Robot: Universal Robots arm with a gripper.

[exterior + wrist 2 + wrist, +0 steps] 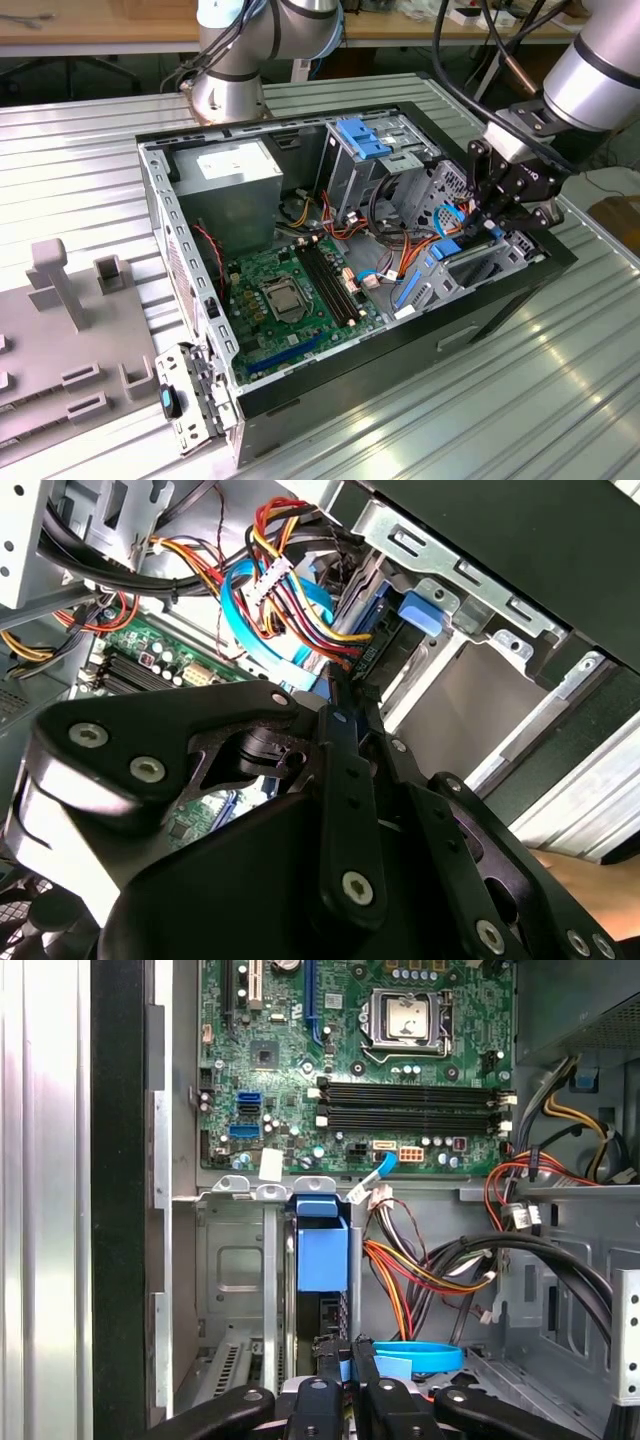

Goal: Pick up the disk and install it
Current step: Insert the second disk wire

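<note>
The gripper [487, 222] hangs inside the open PC case [300, 395], over the drive cage [490, 262] at the case's corner nearest the exterior view's right. Its fingers [362, 1360] are drawn close together and pinch the top edge of the disk [322, 1255], which stands on edge in the cage slot with its blue rail facing up (only the rail and a dark strip of the body are visible in the first wrist view). In the second wrist view the fingertips [345, 695] meet just beside a blue tab [420, 612] on the cage wall, with a blue cable [262, 630] and a bundle of coloured wires [300, 605] close behind them. The motherboard [290, 295] lies flat on the case floor, right next to the cage, and the grey power supply [235, 175] sits in the far corner of the case. The case rests on a ribbed metal table [450, 420], near its middle.
</note>
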